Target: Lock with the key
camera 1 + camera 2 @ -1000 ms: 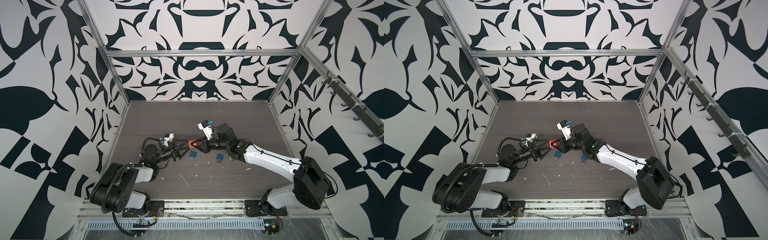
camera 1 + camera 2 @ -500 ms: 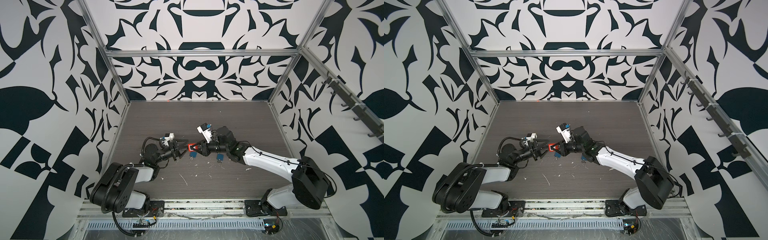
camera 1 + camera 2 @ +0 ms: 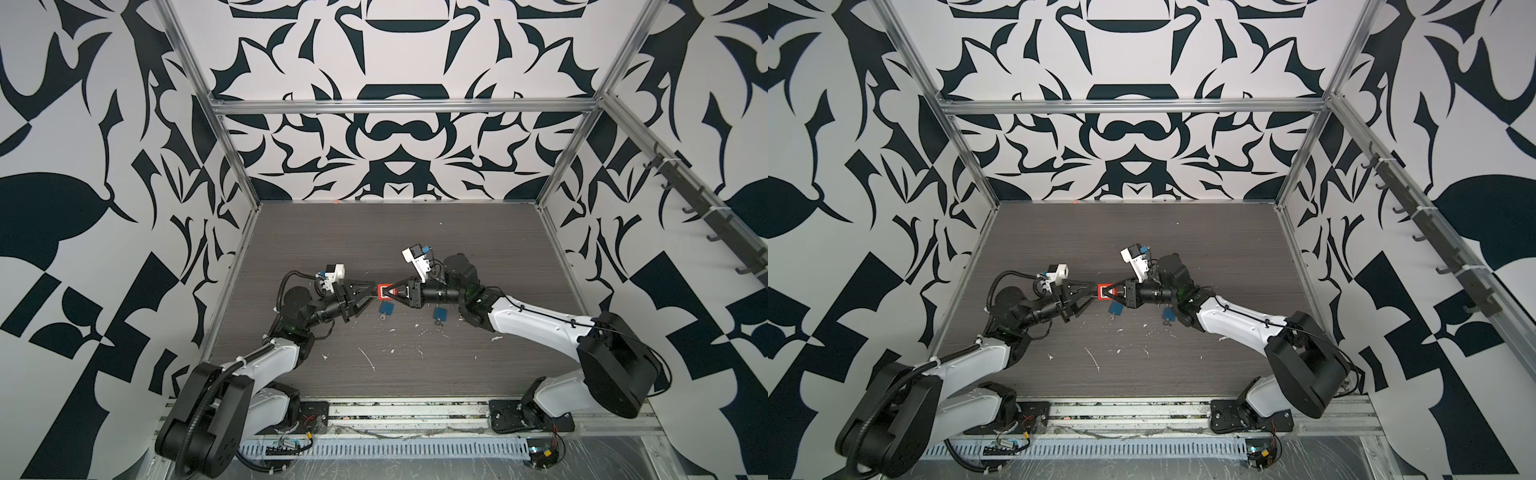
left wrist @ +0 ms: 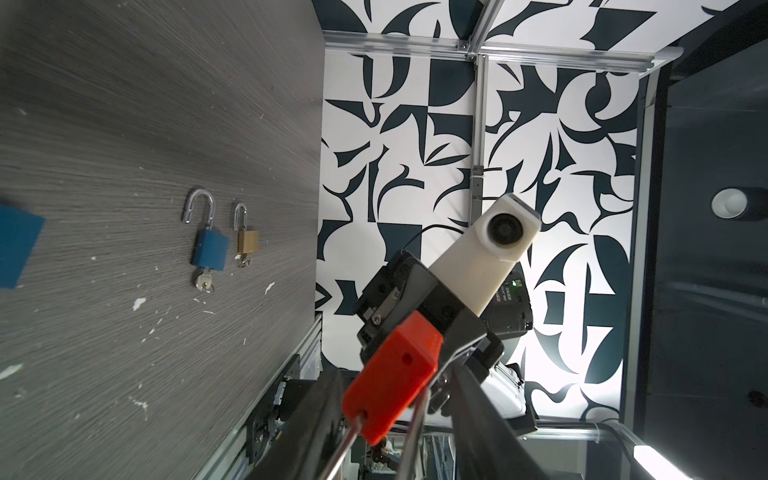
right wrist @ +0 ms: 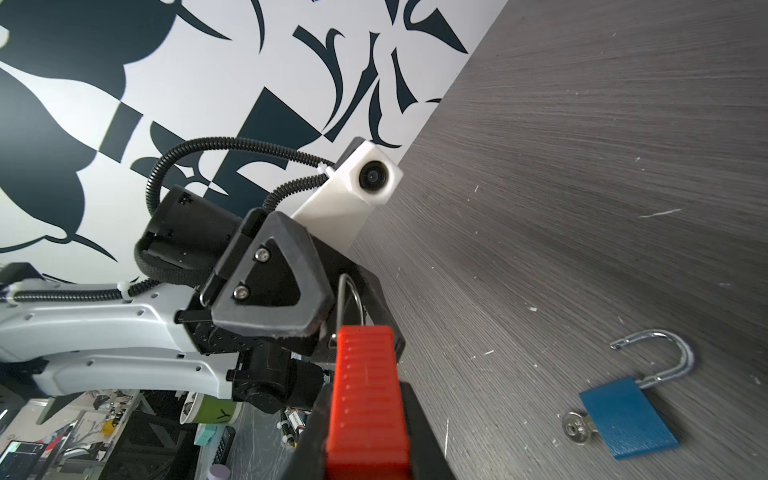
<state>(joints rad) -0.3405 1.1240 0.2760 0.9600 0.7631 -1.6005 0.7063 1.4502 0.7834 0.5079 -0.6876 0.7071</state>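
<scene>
Top views are showing a grey wood-grain worktop (image 3: pixel 374 237), flecked white, inside black-and-white patterned walls (image 3: pixel 395 137). We are seeing the right tool (image 3: pixel 390 292) clamping the red padlock (image 3: pixel 380 291) above mid-worktop; the left tool (image 3: pixel 372 294), narrower than before, is flanking its shackle (image 4: pixel 413 424) ungripped.

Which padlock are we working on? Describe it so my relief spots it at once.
Start at the dark table: near its middle, the right gripper holds a red padlock off the surface. It is the only red one and the only one lifted; the blue padlocks and brass padlock lie flat.
</scene>
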